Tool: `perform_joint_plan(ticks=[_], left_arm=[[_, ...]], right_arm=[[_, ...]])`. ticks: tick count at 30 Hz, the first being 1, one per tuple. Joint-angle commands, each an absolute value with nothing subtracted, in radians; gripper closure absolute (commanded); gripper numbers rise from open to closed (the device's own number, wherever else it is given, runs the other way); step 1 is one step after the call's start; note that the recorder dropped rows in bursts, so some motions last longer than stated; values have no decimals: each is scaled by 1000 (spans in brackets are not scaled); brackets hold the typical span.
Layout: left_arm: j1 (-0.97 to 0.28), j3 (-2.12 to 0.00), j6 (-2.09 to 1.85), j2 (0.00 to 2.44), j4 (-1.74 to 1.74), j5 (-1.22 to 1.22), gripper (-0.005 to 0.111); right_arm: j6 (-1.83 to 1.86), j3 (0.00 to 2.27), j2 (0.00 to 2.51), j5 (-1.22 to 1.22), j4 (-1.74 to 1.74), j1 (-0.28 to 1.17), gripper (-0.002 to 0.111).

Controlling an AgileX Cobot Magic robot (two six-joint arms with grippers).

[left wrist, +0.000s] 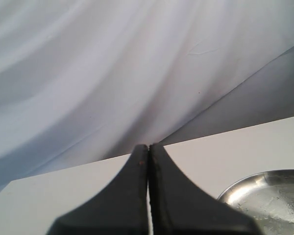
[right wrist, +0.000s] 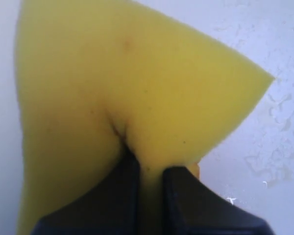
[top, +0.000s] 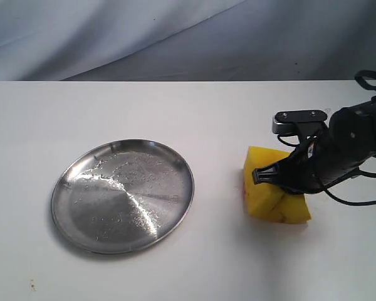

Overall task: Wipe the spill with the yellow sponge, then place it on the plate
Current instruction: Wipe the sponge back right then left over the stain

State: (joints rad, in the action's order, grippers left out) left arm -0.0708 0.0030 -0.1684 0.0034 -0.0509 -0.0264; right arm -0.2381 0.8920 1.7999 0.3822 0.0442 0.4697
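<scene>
Right gripper (right wrist: 148,178) pinches the yellow sponge (top: 266,204) at its middle, near the plate (top: 122,195); left gripper (left wrist: 148,161) closed, holding nothing.

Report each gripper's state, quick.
Left gripper: closed, holding nothing.
Right gripper: closed on the yellow sponge, pinching its foam.

Flat white matte worktop (top: 175,106) before me, evenly lit, shadows soft. Behind its far edge hangs a pale grey-blue draped cloth backdrop (top: 113,31) with loose diagonal folds, darker toward my right.
</scene>
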Motion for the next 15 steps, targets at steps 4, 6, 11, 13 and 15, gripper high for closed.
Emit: perform_joint_plan(ticks=[4,6,11,13,15], left_arm=[[-69,0,-160,0,-42,-22,107],[-69,0,-160,0,-42,-22,107],[-69,0,-160,0,-42,-22,107],[-69,0,-160,0,-42,-22,107],[-69,0,-160,0,-42,-22,107]], right_arm=[[-109,886,1807,429,-70,523,108],[-73,886,1807,431,-106,566,108],[-49,886,1807,433,-143,704,108],[-49,886,1807,433,-143,748,108],[-49,886,1807,418,-122,756,108]])
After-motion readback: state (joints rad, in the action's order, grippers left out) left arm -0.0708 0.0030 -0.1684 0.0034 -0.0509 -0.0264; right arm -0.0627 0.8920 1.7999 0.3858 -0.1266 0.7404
